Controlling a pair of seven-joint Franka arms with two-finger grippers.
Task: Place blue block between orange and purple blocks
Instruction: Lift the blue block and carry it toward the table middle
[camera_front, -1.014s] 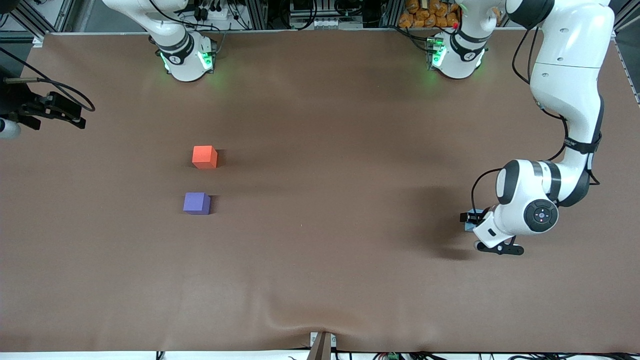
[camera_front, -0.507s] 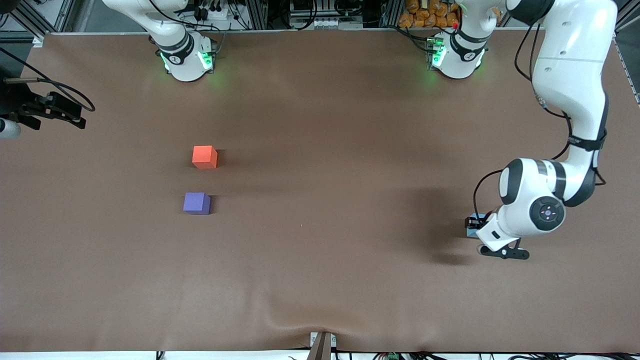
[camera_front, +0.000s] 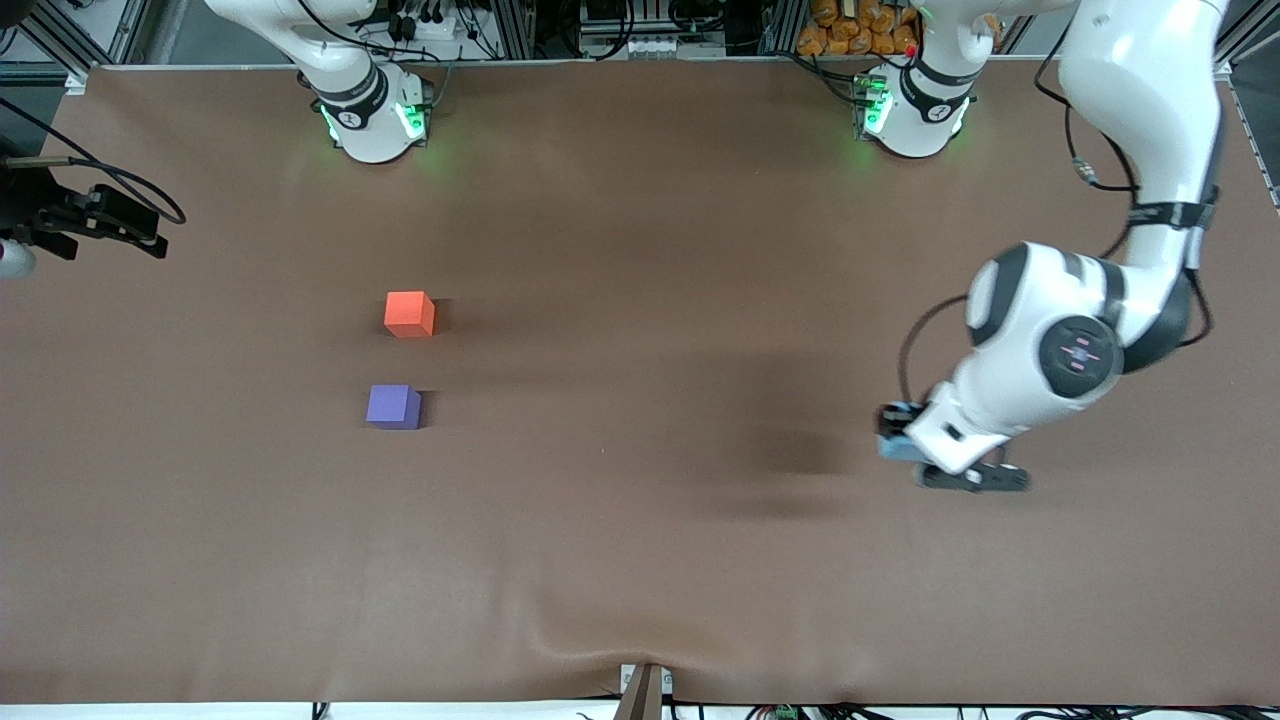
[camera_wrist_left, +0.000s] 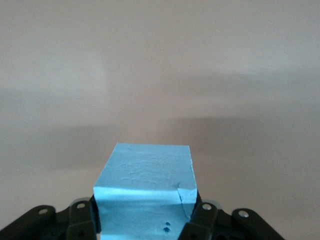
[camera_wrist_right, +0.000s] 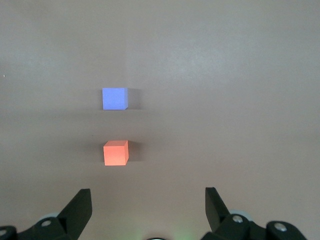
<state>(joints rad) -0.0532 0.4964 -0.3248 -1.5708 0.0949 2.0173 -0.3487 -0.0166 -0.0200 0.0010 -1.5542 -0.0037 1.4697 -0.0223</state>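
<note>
The blue block (camera_front: 893, 447) is held in my left gripper (camera_front: 897, 432), which is shut on it and carries it above the table toward the right arm's end. In the left wrist view the blue block (camera_wrist_left: 145, 187) fills the space between the fingers (camera_wrist_left: 80, 220). The orange block (camera_front: 409, 314) and the purple block (camera_front: 393, 407) rest on the table toward the right arm's end, the purple one nearer the front camera, with a gap between them. My right gripper (camera_wrist_right: 147, 202) is open and empty, high over the table, off to the side of the orange block (camera_wrist_right: 116, 152) and purple block (camera_wrist_right: 114, 98); it is at the edge of the front view.
A brown mat (camera_front: 640, 250) covers the table. My right gripper, black with cables (camera_front: 95, 215), hangs over the table at the right arm's end. The mat has a wrinkle (camera_front: 590, 640) near its front edge.
My left gripper has risen off the table with the blue block and moved toward the right arm's end. The orange and purple blocks have not moved.
</note>
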